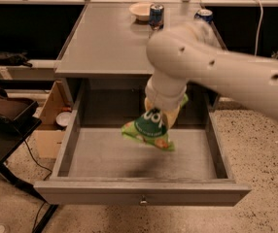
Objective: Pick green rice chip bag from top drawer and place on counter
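Green rice chip bag (146, 130) is dangling in mid-air over the open top drawer (100, 157), clear of its floor and casting a shadow there, because the gripper (165, 113) is pinching its upper end from above, jaws clamped on the crinkly edge. Its long axis is slanting from the grip at upper right down toward lower left, logo facing the camera. Such height is likely serving to clear the counter (110, 38) edge.
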Robot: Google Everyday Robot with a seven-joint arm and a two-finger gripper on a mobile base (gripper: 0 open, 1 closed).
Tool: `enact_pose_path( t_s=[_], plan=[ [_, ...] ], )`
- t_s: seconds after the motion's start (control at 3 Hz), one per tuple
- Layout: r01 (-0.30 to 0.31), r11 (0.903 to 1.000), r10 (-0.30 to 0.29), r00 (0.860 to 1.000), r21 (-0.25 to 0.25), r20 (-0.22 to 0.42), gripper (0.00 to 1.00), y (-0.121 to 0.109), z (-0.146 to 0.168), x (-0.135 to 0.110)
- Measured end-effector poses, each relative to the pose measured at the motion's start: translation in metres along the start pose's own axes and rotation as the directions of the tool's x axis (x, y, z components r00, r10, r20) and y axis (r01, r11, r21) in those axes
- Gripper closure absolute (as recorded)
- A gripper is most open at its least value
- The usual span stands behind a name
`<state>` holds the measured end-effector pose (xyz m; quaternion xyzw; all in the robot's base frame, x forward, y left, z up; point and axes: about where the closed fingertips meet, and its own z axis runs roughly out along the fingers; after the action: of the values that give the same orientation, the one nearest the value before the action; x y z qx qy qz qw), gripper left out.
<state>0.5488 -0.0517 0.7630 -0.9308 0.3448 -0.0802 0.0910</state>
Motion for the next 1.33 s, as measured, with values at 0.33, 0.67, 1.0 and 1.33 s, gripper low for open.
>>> enact_pose_path(
  t_s=[0.33, 0.67, 1.0, 1.33],
  plan=[
    [0.035, 0.9993, -0.035, 0.999, -0.014, -0.012, 1.00, -0.033, -0.078, 0.022],
    [0.037, 0.9992, -0.037, 0.999, -0.012, -0.012, 1.00, -0.033, -0.074, 0.021],
    [0.067, 0.9966, -0.065, 0.997, 0.048, -0.030, 1.00, -0.067, -0.078, 0.031],
    [0.128, 0.9868, -0.126, 0.992, 0.100, -0.020, 1.00, -0.117, -0.075, 0.042]
  ],
)
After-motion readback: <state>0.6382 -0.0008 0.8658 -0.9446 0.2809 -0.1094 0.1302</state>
